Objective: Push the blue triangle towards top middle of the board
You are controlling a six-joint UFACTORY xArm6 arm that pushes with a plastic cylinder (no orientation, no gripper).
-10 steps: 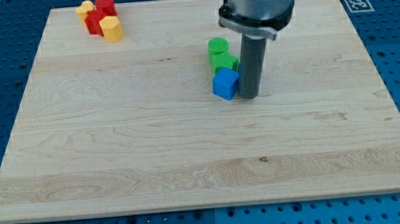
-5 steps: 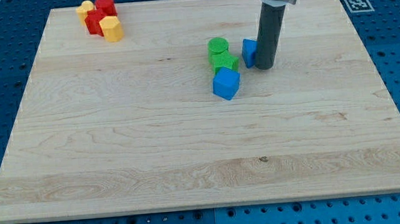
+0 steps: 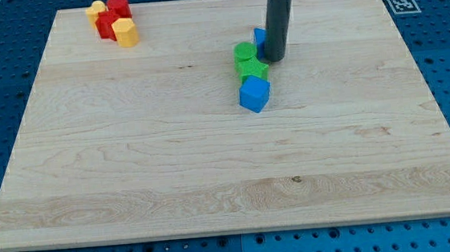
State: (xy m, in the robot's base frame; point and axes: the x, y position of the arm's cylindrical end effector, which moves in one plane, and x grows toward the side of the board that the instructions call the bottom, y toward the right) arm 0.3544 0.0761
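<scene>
The blue triangle [image 3: 260,38] lies just above the board's centre, mostly hidden behind my rod; only its left corner shows. My tip [image 3: 275,59] stands right against its lower right side. A green cylinder-like block [image 3: 244,54] touches the triangle's left side, with a second green block [image 3: 253,69] below it. A blue cube [image 3: 254,95] sits just below the green blocks, apart from my tip.
A cluster of two red blocks [image 3: 112,16] and two yellow blocks [image 3: 125,32] sits at the board's top left. The wooden board [image 3: 229,174] is ringed by blue perforated table. A marker tag [image 3: 402,3] is at the top right.
My tip has moved toward the view's top and left, pushing the blue triangle up-left until it touches the green block. The blue cube and the other blocks stayed put.
</scene>
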